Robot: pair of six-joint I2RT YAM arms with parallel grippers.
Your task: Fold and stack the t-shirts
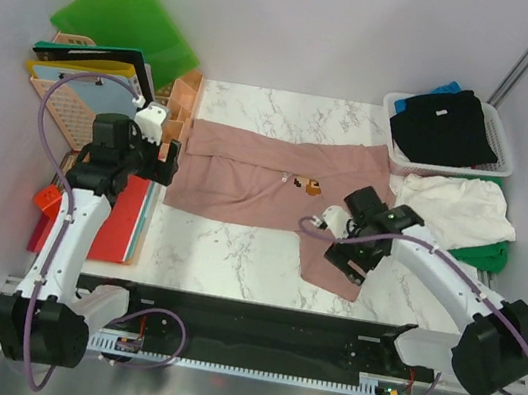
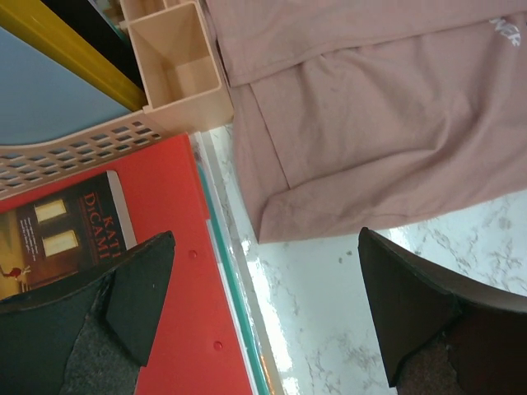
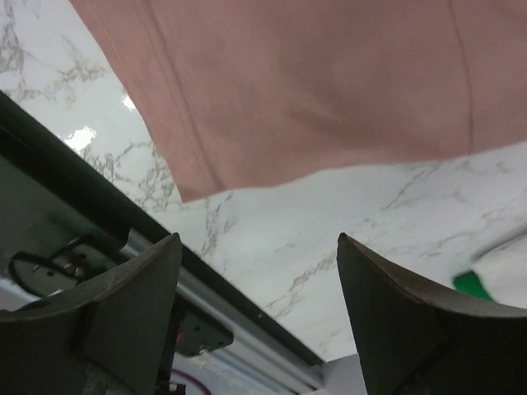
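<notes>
A dusty pink cloth t-shirt (image 1: 266,183) with a small pixel chest print lies spread flat across the middle of the white marble-patterned table (image 1: 225,247) — one corner trails toward the near edge. The left gripper (image 1: 171,160) hovers at the shirt's left edge, fingers spread wide with nothing between them. The right gripper (image 1: 347,260) hangs over the trailing near-right corner, fingers also well apart and empty. At the far right, a black t-shirt (image 1: 446,127) fills a white plastic basket (image 1: 395,143) — a crumpled white t-shirt (image 1: 455,209) and a green t-shirt (image 1: 482,256) lie just in front of it.

book cover (image 2: 66,239) "KAT", "DICAMI", white print (image 2: 504,31) on pink t-shirt (image 2: 370,123) illegible
</notes>
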